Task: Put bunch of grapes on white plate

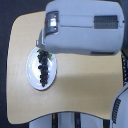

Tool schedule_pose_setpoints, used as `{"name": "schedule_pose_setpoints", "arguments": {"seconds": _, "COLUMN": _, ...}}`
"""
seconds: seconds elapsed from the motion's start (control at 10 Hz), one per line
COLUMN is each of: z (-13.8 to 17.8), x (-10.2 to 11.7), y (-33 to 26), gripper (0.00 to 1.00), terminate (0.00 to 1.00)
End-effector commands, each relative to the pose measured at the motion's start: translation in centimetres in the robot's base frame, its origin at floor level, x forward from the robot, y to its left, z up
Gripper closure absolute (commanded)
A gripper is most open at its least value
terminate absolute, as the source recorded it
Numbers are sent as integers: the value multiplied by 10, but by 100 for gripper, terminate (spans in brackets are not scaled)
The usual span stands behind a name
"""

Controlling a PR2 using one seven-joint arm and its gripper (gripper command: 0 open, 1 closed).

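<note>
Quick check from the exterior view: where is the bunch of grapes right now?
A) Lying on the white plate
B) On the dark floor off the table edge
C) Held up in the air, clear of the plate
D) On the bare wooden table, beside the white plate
A: the bunch of grapes lies lengthwise inside the rim of the white plate, with the arm's tool just above its upper end.

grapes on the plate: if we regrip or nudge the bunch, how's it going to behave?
The bunch of grapes is a loose elongated cluster of small round pieces, so it would probably flop and sag rather than lift stiffly. Pushed, it would likely slide on the glossy white plate. The berries look soft, so a hard pinch may crush some.
</note>
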State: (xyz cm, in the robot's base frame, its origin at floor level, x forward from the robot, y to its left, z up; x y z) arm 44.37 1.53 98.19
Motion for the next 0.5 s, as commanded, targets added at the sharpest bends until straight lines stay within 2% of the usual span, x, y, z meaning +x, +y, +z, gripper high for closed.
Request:
{"name": "schedule_pose_setpoints", "arguments": {"seconds": 0.0, "z": 6, "x": -4, "y": -158, "gripper": 0, "terminate": 0}}
{"name": "schedule_pose_setpoints", "arguments": {"seconds": 0.4, "z": 13, "x": 29, "y": -232, "gripper": 0, "terminate": 0}}
